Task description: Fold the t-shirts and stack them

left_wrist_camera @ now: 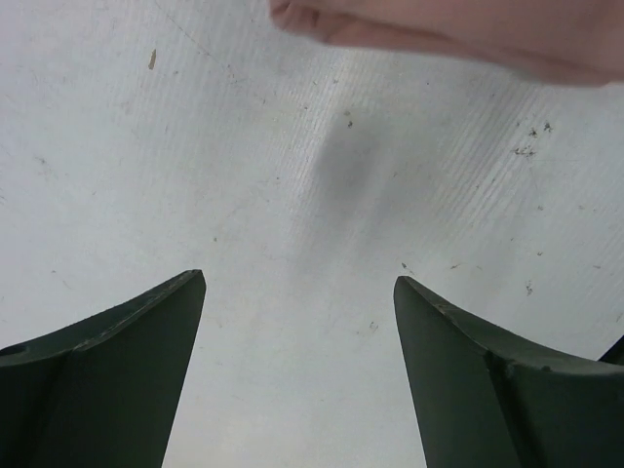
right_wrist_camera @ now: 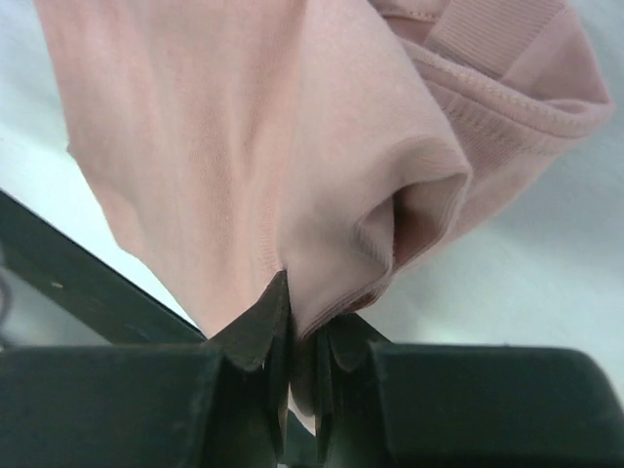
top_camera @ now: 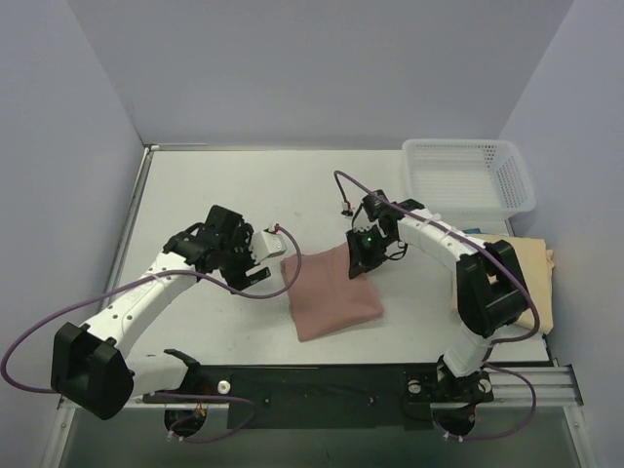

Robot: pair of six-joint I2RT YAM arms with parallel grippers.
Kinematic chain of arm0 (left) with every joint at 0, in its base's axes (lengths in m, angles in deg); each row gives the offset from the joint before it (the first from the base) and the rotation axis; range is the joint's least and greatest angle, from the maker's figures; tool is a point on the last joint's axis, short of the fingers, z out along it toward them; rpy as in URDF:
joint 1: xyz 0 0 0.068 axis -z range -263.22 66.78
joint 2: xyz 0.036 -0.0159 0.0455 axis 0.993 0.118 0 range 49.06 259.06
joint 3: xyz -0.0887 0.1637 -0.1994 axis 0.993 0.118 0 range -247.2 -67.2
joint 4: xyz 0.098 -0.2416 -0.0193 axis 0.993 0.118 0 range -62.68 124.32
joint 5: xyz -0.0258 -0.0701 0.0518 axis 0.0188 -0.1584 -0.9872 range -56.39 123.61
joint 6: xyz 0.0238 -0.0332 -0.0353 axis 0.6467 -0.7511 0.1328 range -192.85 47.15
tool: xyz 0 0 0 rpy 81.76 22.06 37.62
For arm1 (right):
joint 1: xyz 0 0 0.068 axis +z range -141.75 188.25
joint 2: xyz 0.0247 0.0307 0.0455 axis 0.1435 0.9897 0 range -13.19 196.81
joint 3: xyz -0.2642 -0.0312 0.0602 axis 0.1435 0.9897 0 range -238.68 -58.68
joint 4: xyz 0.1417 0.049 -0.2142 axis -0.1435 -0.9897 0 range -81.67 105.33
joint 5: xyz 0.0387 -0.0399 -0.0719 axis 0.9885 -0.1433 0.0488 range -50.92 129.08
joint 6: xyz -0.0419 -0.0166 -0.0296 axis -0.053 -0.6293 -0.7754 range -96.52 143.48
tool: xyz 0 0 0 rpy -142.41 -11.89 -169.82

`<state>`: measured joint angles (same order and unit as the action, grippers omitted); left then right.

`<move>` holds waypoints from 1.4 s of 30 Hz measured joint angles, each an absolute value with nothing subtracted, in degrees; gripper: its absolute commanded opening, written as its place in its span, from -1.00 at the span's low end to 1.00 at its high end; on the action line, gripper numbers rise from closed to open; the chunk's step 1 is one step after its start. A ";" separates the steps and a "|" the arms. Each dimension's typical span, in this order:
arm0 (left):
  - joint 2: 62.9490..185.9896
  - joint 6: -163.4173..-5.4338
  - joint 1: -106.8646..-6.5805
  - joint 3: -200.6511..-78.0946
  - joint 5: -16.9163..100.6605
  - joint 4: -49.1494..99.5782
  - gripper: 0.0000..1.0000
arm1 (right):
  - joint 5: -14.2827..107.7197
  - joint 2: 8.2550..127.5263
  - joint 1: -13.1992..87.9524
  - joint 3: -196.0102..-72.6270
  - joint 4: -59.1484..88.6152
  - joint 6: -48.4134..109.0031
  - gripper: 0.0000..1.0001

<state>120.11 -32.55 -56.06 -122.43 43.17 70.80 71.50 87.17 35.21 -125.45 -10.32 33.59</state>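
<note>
The dusty pink-brown t-shirt (top_camera: 331, 292) lies folded near the middle of the table. My right gripper (top_camera: 363, 255) is shut on its far right edge; in the right wrist view the pink cloth (right_wrist_camera: 292, 175) is pinched between the dark jaws of that gripper (right_wrist_camera: 304, 322). My left gripper (top_camera: 265, 244) is open and empty, just left of the shirt's far left corner, and the left wrist view shows that gripper (left_wrist_camera: 300, 288) over bare table with the shirt's edge (left_wrist_camera: 439, 34) ahead. The pale tan-yellow t-shirt (top_camera: 538, 268) lies at the right edge, partly hidden by the right arm.
A white plastic mesh basket (top_camera: 468, 175) stands at the back right. The table's metal rim (top_camera: 136, 214) runs along the left side, with grey walls around. A black rail (top_camera: 322, 390) holds the arm bases at the near edge.
</note>
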 measured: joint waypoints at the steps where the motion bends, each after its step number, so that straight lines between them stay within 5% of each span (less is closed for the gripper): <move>1: 119.56 -33.12 -56.28 -122.43 43.02 71.17 0.80 | 68.60 85.50 35.10 -125.69 -13.60 31.21 -1.00; 22: 119.43 -34.89 -56.39 -122.43 42.19 71.24 0.84 | 22.26 67.78 19.89 -134.54 -51.13 12.96 -1.00; 42: 119.43 -34.26 -56.39 -122.43 39.92 70.12 0.86 | 14.61 64.15 10.12 -147.50 -53.51 0.43 -1.00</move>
